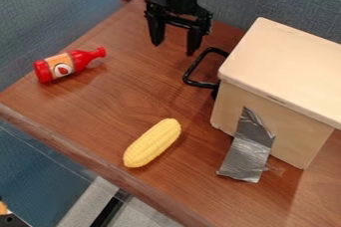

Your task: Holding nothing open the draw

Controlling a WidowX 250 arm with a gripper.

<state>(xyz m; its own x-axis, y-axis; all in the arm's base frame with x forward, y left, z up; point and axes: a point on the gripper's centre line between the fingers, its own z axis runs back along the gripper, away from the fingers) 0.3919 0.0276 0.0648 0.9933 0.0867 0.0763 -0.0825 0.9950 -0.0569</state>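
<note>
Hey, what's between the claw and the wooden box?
The box's black handle sticks out between the wooden box and the claw, as the camera view shows.

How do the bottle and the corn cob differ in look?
The bottle is red and smooth; the corn cob is yellow and bumpy. The bottle narrows to a neck, while the corn cob is rounded at both ends. Both lie on the table, clear of the gripper.
</note>
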